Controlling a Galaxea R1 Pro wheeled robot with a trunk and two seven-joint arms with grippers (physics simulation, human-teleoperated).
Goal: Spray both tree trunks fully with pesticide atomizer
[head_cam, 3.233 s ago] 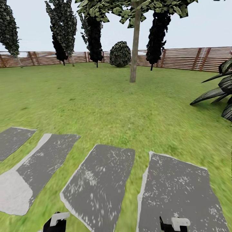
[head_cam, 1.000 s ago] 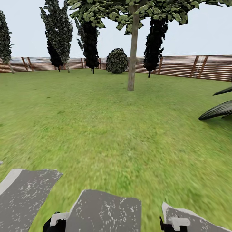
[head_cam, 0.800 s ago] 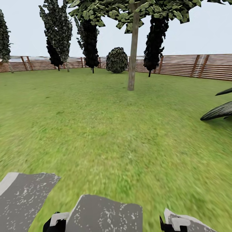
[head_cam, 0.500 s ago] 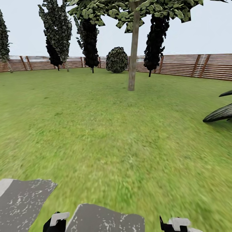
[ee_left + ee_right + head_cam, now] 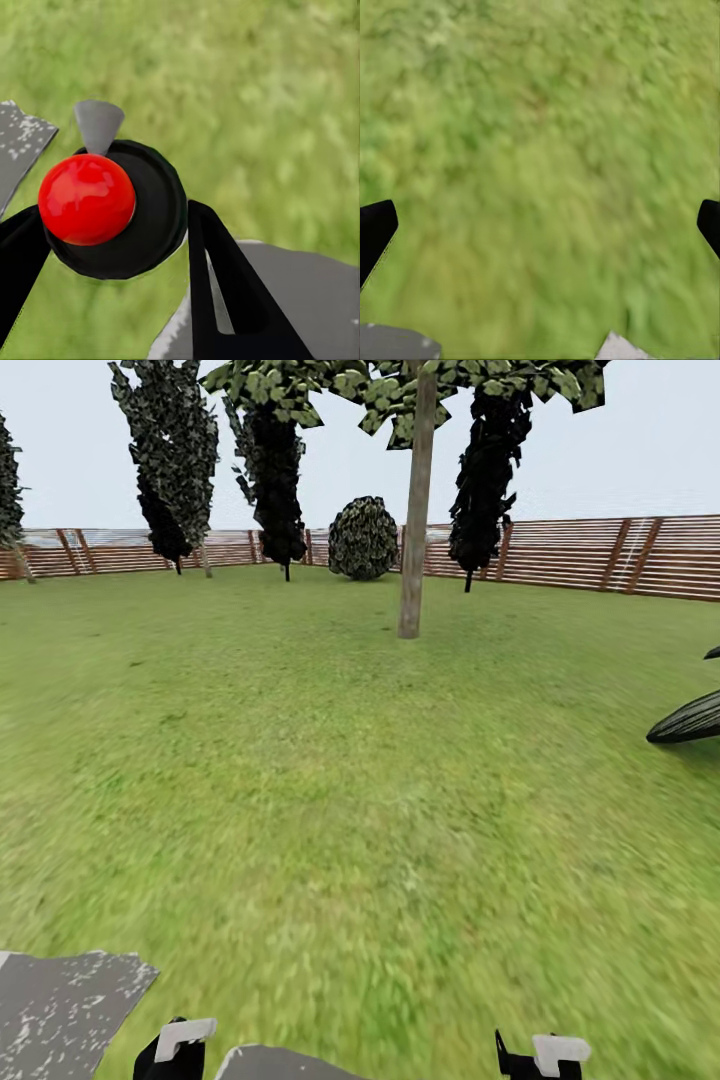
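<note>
The wide green grass lawn (image 5: 330,760) runs to a tall tree with a straight grey-brown trunk (image 5: 414,520), dead ahead and well apart; its crown is cut off. The left jaws (image 5: 112,247) are clamped on the black, red-topped pesticide atomizer (image 5: 105,202). The right jaws (image 5: 540,217) gape wide, holding nothing.

Slat fence (image 5: 600,555) (brown); pale sky (image 5: 650,440)

head forward over lawn (image 5: 330,760), wrists down (close)
</note>
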